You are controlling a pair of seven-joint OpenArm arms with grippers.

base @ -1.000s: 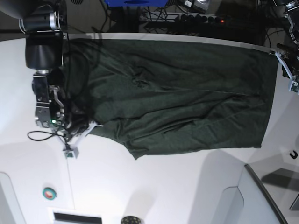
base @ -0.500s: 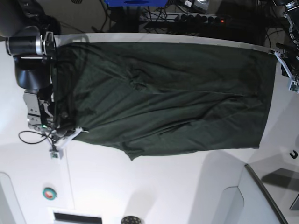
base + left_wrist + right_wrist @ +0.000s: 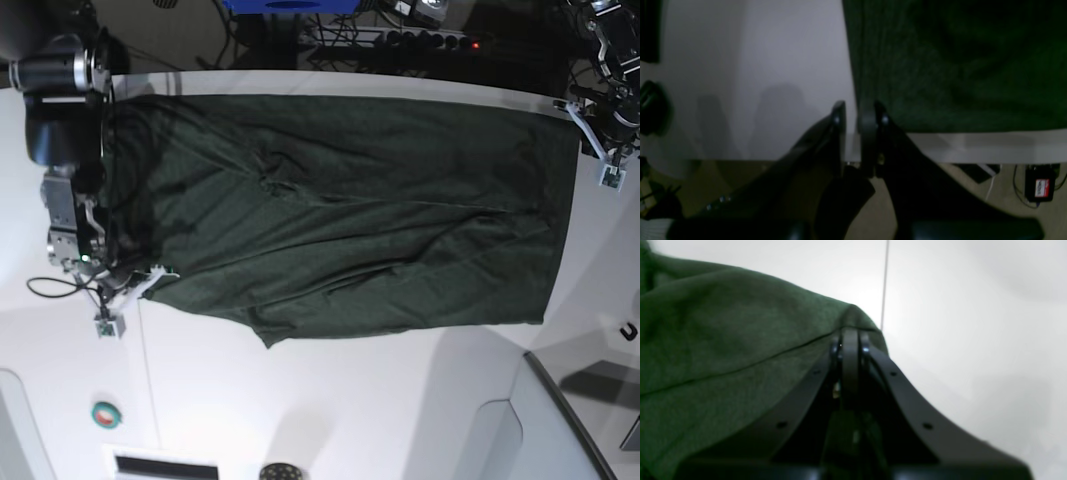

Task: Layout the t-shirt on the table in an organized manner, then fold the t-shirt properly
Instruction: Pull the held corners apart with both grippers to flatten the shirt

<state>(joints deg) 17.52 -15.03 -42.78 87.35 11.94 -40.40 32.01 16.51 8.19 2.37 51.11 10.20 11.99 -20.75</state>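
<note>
The dark green t-shirt [image 3: 350, 210] lies spread and wrinkled across the white table [image 3: 330, 400]. My right gripper [image 3: 152, 275] is at the base view's left and is shut on the shirt's near corner. In the right wrist view that gripper [image 3: 848, 336] pinches a fold of the t-shirt [image 3: 723, 356] above the table [image 3: 957, 323]. My left gripper [image 3: 578, 112] is at the far right corner. In the left wrist view its jaws [image 3: 857, 111] stand almost together, with the corner of the t-shirt [image 3: 957, 66] running in against one finger [image 3: 868, 133] at the edge of the table [image 3: 773, 66].
A round green and red button [image 3: 106, 413] and a dark slot [image 3: 165, 467] sit near the front left. A thin seam line [image 3: 145, 370] crosses the top. Cables and a power strip [image 3: 440, 40] lie beyond the far edge. A grey curved panel [image 3: 570, 420] is at the lower right.
My right gripper pulled its corner toward the base view's left, drawing the shirt longer and flatter. The left gripper shifted slightly left and toward the far edge, together with the far corner.
</note>
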